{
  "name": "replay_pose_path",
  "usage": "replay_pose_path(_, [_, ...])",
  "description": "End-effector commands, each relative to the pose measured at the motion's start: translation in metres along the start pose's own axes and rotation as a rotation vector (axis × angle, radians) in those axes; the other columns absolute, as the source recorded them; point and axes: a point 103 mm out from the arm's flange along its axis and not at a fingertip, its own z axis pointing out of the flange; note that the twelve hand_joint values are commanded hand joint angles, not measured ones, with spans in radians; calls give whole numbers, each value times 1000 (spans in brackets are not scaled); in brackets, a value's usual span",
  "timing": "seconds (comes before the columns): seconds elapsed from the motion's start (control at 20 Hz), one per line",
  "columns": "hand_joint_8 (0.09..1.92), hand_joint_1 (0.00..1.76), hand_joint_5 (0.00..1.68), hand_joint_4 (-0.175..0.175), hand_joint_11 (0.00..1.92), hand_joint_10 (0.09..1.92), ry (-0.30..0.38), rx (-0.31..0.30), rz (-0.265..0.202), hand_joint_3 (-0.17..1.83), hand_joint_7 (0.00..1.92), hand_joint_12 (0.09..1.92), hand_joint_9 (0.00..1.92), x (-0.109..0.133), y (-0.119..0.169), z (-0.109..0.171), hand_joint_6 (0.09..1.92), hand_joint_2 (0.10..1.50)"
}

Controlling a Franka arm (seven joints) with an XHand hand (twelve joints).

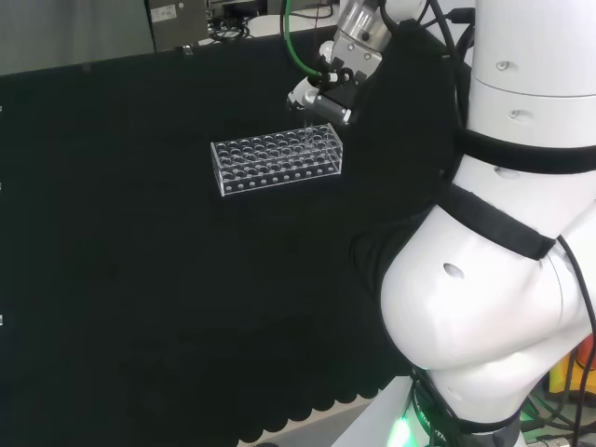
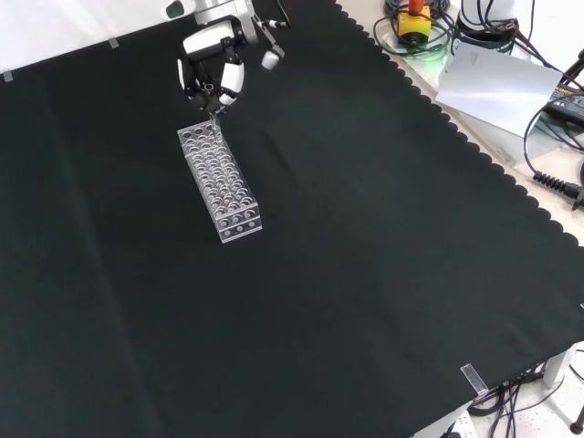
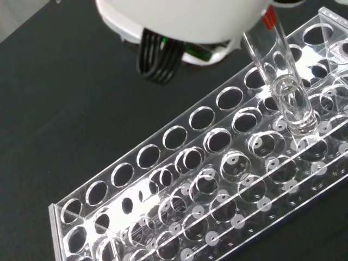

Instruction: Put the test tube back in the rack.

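Test tube of clear glass (image 3: 285, 87), round-bottomed, hangs tilted with its lower end just over the clear plastic rack with rows of round holes (image 3: 217, 179). In the wrist view its rounded bottom is over one of the holes in the rack's top plate, not yet down between the upper and lower plates, with the tube leaning rather than standing straight. Its upper end runs up to the black and white robot hand (image 2: 212, 78), where a small red part shows beside it in the wrist view. The robot hand's fingers are curled down around the top of the tube, pinching it, as the front view and the head view show.

The rack lies on the black cloth-covered surface (image 2: 365, 274). In the head view the robot hand (image 1: 321, 93) hovers over the rack's (image 1: 277, 160) right end; in the front view it is above the rack's (image 2: 219, 182) far, upper end. The holes of the rack that can be seen look empty.

Beyond the scalloped edge of the cloth in the front view lie a sheet of white paper (image 2: 497, 87) and black cables (image 2: 552, 178), well apart from the rack.
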Motion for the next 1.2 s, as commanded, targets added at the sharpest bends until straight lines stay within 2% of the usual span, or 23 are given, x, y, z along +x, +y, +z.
replay_pose_path(0.05, [542, 1226, 1331, -175, 1249, 715, 1, 11, -1, 707, 1710, 927, 1624, 1, 0, 7, 575, 613])
replay_pose_path(1.2, [546, 1226, 1330, -175, 1248, 718, -1, 62, 28, 707, 1708, 929, 1623, -13, 9, 38, 577, 613])
